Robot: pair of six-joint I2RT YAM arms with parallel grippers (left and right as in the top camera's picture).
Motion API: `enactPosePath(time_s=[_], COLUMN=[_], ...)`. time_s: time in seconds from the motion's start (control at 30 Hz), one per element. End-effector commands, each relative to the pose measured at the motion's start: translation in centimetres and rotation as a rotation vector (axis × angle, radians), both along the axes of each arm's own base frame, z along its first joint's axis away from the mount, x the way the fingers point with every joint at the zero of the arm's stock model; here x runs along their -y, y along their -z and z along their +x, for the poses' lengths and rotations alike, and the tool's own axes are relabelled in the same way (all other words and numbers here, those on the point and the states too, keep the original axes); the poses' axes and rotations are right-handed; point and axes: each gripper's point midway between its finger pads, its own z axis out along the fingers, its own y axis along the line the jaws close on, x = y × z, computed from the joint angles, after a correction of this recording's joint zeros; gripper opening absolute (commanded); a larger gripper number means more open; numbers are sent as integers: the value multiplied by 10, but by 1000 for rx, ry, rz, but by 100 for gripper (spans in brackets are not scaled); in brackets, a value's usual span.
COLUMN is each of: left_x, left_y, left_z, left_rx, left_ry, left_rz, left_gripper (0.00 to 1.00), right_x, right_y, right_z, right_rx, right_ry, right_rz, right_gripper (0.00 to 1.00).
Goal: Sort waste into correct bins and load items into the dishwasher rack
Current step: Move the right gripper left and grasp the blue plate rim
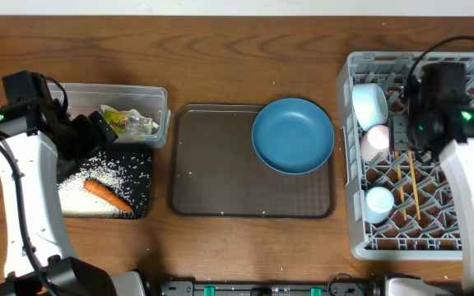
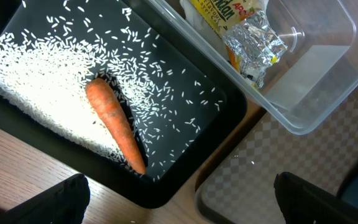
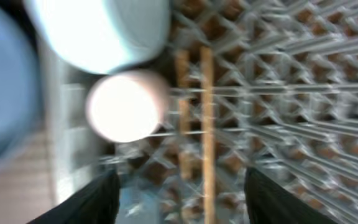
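Loose rice (image 2: 36, 81) and the orange carrot (image 2: 114, 124) lie in the black tray (image 2: 185, 180). The crumpled wrapper (image 2: 247, 37) sits in the clear tub (image 2: 316, 93) behind it. My left gripper (image 1: 104, 134) hovers open over these bins, holding nothing. The blue plate (image 1: 293, 136) rests on the brown serving tray (image 1: 212, 164). In the grey rack (image 1: 467, 238) are the light-blue bowl (image 1: 369, 103), the pinkish-white cup (image 1: 376, 142), the light-blue cup (image 1: 378, 201) and the chopsticks (image 1: 412, 185). My right gripper (image 3: 182, 202) is open above the chopsticks (image 3: 207, 124), which lie on the lattice.
A few stray rice grains dot the wooden table (image 1: 245, 74) and the serving tray. The rack fills the right side; the bins stand close together at the left. The right wrist view is blurred.
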Motion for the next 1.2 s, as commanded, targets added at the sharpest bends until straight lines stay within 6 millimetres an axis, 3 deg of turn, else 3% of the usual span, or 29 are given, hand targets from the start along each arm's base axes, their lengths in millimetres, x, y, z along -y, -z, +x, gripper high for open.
enactPosePath(time_s=[0.0, 0.03, 0.17, 0.3, 0.43, 0.57, 0.67, 0.7, 0.97, 1.17], left_x=[-2, -2, -2, -2, -2, -2, -2, -2, -2, -2], left_y=[-8, -8, -8, -8, -8, -8, -8, -8, -8, -8], left_z=[-1, -1, -1, -1, -1, -1, -1, -1, -1, -1], left_rx=[19, 19, 19, 19, 19, 19, 19, 19, 19, 19], left_ry=[0, 0, 0, 0, 0, 0, 0, 0, 0, 0], left_rz=[14, 14, 14, 14, 14, 14, 14, 14, 14, 14], left_gripper=[98, 98, 98, 98, 98, 98, 98, 98, 98, 98], right_x=[-59, -77, -124, -146, -164, -166, -154, -152, -164, -153], right_y=[-22, -28, -44, -41, -25, 1, 22, 29, 73, 114], right_z=[-3, -7, -15, -14, -7, 1, 3, 1, -4, -12], right_rx=[67, 72, 70, 63, 39, 10, -11, -16, -36, -114], right_ry=[-128, -173, -298, -372, -339, -185, 69, 163, 331, 417], right_rz=[335, 434, 680, 709, 699, 573, 450, 415, 218, 83], right_gripper=[90, 99, 99, 99, 85, 64, 38, 34, 40, 41])
